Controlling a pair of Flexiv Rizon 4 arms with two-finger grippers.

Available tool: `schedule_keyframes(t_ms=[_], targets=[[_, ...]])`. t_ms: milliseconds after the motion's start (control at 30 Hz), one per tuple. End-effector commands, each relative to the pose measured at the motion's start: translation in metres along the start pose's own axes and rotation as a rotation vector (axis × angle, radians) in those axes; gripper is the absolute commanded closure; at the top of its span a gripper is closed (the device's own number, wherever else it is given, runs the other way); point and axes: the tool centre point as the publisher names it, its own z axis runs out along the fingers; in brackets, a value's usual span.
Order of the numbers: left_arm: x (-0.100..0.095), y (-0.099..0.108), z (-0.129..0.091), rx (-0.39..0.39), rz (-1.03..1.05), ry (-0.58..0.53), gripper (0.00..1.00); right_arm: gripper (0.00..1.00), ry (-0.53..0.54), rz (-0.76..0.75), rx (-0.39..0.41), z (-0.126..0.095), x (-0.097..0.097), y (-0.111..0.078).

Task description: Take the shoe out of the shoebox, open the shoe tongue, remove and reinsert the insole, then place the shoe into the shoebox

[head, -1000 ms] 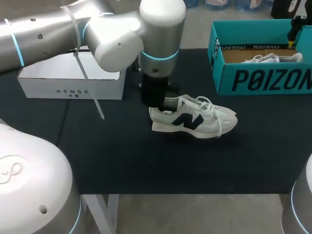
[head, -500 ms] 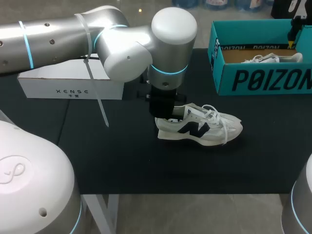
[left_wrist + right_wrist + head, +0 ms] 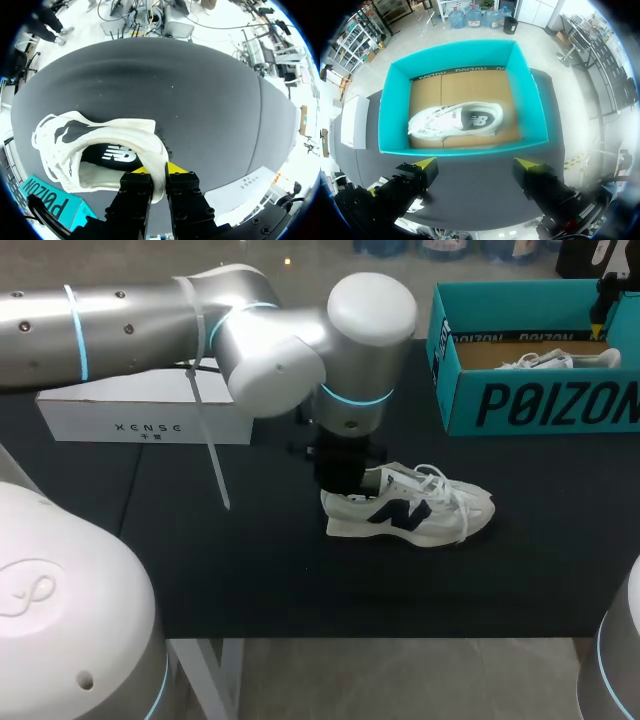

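Shoe [image 3: 410, 505] out, held by the heel

Head view: your left arm [image 3: 150, 320] has slid the shoe slightly toward 4 o'clock; the shoebox [image 3: 540, 405] is at 2 o'clock from it. Left wrist view: the left gripper [image 3: 159, 172] pinches the heel, fingers [image 3: 176, 169] almost together; the tongue probably comes next. Right wrist view: the right gripper [image 3: 476, 164] hangs wide open, empty, above the shoebox.

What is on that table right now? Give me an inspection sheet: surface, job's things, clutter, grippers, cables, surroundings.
Surface: black table cover.
Job's things: white sneaker upright on the cover, outside the box; teal shoebox open at the right rear, second sneaker lying inside.
Clutter: white box at the left rear.
Grippers: left gripper has its fingers shut on the white sneaker's heel; right gripper open above the shoebox.
Cables: white strap hanging from the left arm.
Surroundings: water jugs, shelves and equipment around the table.
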Motion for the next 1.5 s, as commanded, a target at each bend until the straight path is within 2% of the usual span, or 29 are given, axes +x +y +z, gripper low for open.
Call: schedule_keyframes(t_ms=[33, 67, 100, 133, 167, 333, 533, 567, 633, 733, 867, 933, 1067, 1500], targets=[[-0.006, 0.0, 0.005, 0.005, -0.009, 0.011, 1.0, 0.0, -0.001, 0.0, 0.001, 0.0, 0.0, 0.001], [-0.007, 0.0, 0.005, 0.005, -0.018, 0.017, 1.0, 0.0, -0.001, 0.0, 0.001, 0.0, 0.0, 0.001], [-0.007, 0.0, 0.006, 0.005, -0.035, 0.023, 0.7, 0.0, -0.001, 0.0, 0.001, 0.0, 0.0, 0.001], [-0.007, 0.0, 0.006, 0.005, -0.036, 0.023, 0.51, 0.0, -0.001, 0.0, 0.001, 0.0, 0.0, 0.001], [-0.007, 0.0, 0.006, 0.003, -0.04, 0.022, 0.0, 0.0, -0.001, 0.0, 0.001, 0.0, 0.0, 0.001], [0.0, 0.002, -0.004, 0.001, -0.084, 0.006, 0.0, 0.0, -0.001, 0.0, 0.001, 0.0, 0.0, 0.001], [0.041, 0.032, -0.058, -0.054, -0.217, -0.087, 0.0, 0.0, -0.001, 0.0, 0.001, 0.0, 0.0, 0.001], [0.043, 0.033, -0.06, -0.05, -0.225, -0.097, 0.0, 0.0, -0.001, 0.0, 0.001, 0.0, 0.0, 0.001], [0.063, 0.043, -0.075, -0.026, -0.29, -0.161, 0.0, 0.0, -0.001, 0.0, 0.001, 0.0, 0.0, 0.001], [0.084, 0.048, -0.082, 0.069, -0.353, -0.284, 0.0, 0.0, -0.001, 0.0, 0.001, 0.0, 0.0, 0.001], [0.106, 0.042, -0.092, 0.148, -0.411, -0.404, 0.0, 0.0, -0.001, 0.0, 0.001, 0.0, 0.0, 0.001], [0.113, 0.036, -0.097, 0.15, -0.436, -0.431, 0.0, 0.0, -0.001, 0.0, 0.001, 0.0, 0.0, 0.001], [0.122, 0.021, -0.103, 0.194, -0.485, -0.478, 0.0, 0.0, -0.001, 0.0, 0.001, 0.0, 0.0, 0.001], [0.122, 0.021, -0.103, 0.194, -0.485, -0.478, 0.0, 0.0, -0.001, 0.0, 0.001, 0.0, 0.0, 0.001]])
